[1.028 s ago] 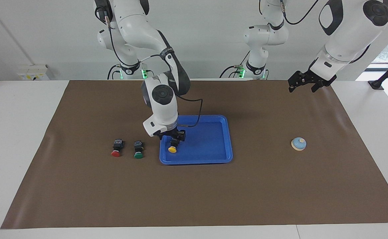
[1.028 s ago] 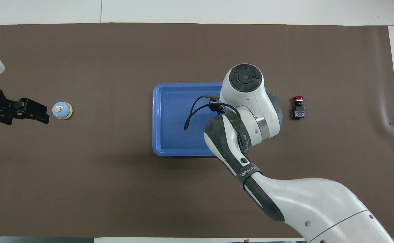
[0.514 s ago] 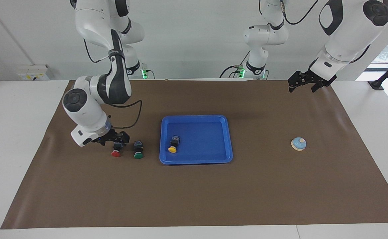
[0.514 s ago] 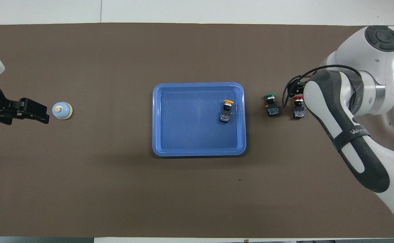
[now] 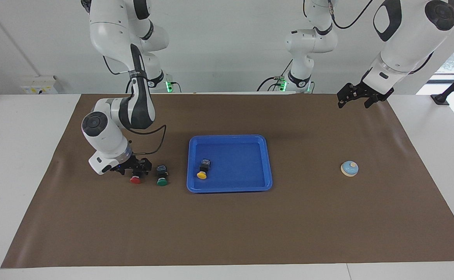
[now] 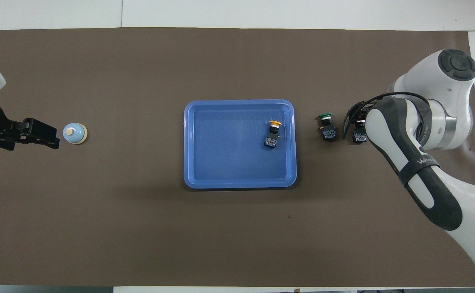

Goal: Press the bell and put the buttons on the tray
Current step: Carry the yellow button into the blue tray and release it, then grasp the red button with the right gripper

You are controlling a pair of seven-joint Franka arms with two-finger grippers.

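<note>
The blue tray [image 5: 268, 163] [image 6: 188, 142] lies mid-table with the yellow button [image 5: 202, 172] [image 6: 273, 131] lying in it, at the side toward the right arm's end. The green button [image 5: 162, 176] [image 6: 327, 125] and the red button [image 5: 135, 179] [image 6: 359, 136] lie on the mat beside the tray, toward the right arm's end. My right gripper [image 5: 138, 168] [image 6: 358, 124] is down at the red button's black body. The bell [image 5: 349, 168] [image 6: 75, 133] sits toward the left arm's end. My left gripper [image 5: 353, 104] [image 6: 52, 138] waits open, raised over the mat, apart from the bell.
A brown mat [image 5: 227, 225] covers most of the white table. The right arm's forearm [image 6: 408, 162] hangs over the mat at the right arm's end and hides part of the red button in the overhead view.
My right gripper let go of the yellow button in the tray, moved over to the red button and has lowered onto it. The left arm has not moved.
</note>
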